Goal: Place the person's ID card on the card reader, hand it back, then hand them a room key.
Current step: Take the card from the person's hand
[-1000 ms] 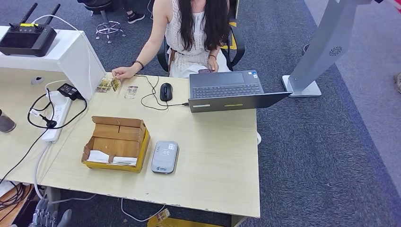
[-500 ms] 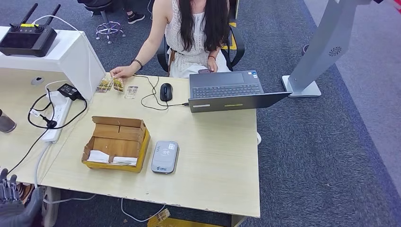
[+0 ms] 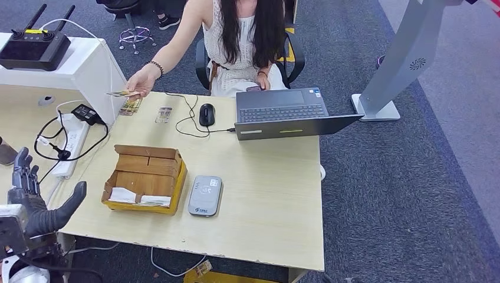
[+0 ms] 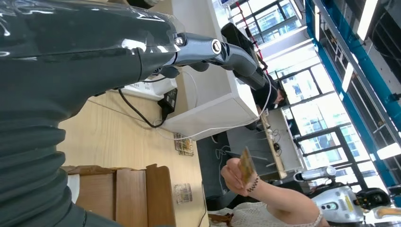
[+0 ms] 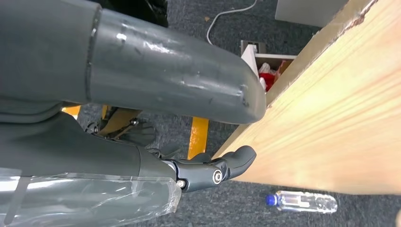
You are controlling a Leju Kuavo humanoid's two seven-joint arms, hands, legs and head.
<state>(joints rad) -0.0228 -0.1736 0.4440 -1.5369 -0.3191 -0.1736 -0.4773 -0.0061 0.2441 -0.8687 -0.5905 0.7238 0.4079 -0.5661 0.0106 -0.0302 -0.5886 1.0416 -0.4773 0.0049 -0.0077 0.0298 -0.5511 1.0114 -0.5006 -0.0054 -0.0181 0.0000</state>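
The fingers (image 3: 23,168) of the left hand (image 3: 36,200) stand upright and spread, the thick thumb angled out to the side, and they hold nothing; the hand hangs above the near left edge of the table (image 3: 265,194), beside the white power strip (image 3: 69,141). The right hand (image 5: 156,123) sits below the table edge over the carpet, its thumb and a dark finger apart and nothing between them, with a plastic bottle (image 5: 302,202) lying on the floor beyond. Farther out on the table, an open cardboard box (image 3: 145,178) lies just left of the grey card reader (image 3: 205,195), the two near but apart. At the far side, the person's hand (image 3: 140,81) is raised above the table's far edge and pinches the ID card (image 3: 122,93), held out flat towards the robot's left. Two more cards (image 3: 131,106) lie on the table below that hand, apart from each other. A black mouse (image 3: 207,114) and an open laptop (image 3: 289,113) sit to the right in front of the seated person. A black remote with antennas (image 3: 34,46) rests on the white raised shelf (image 3: 82,68) at the far left.
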